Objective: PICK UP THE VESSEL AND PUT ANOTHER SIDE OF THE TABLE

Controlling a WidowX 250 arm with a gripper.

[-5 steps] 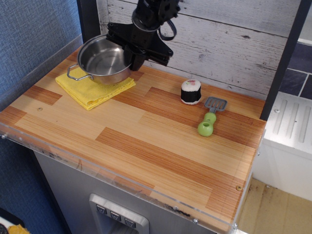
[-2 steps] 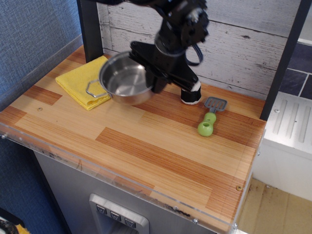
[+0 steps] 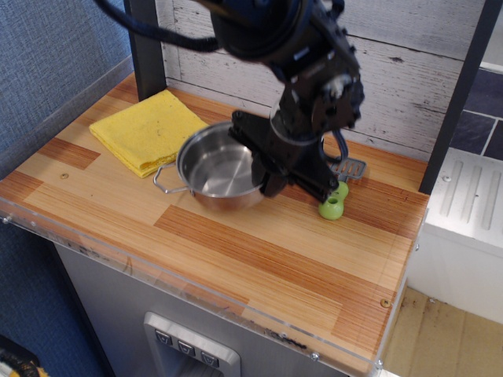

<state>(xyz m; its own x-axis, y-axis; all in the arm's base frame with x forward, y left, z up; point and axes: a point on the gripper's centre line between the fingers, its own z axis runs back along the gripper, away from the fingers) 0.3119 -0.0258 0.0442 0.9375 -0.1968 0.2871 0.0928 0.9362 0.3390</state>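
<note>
Your hand [image 3: 266, 174] is clamped on the pot's [image 3: 218, 166] right rim, with the pot near the surface's [image 3: 236, 236] middle, right of the yellow cloth [image 3: 148, 129].

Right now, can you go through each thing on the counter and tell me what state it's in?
vessel: upright, empty, held at its right rim over the table's middle; contact with the wood unclear.
gripper: jaws shut on the vessel's rim.
yellow cloth: folded flat, uncovered, back left.
green-handled spatula: lying flat, partly hidden by the arm.
table: front half bare wood.
</note>
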